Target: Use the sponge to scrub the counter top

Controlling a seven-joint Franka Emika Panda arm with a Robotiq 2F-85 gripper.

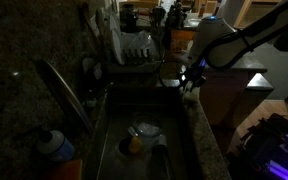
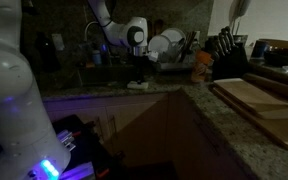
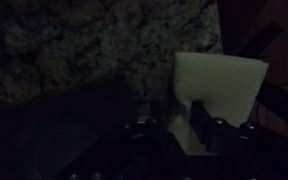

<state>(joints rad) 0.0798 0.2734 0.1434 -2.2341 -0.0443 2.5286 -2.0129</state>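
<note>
Sponge (image 3: 219,95) — a pale block — seems to lie on the speckled granite bench (image 3: 84,50), right at the jaws and partly hidden by them; in this dim wrist view I cannot tell whether they grip it or stand apart.

The arm (image 1: 224,38) has smooth, rounded white shells with dark bands at the joints. Its white wrist (image 2: 136,35) carries a round dark disc. The gripper (image 1: 189,80) is black. A blue-violet light (image 2: 44,165) glows low on the near segment.
</note>
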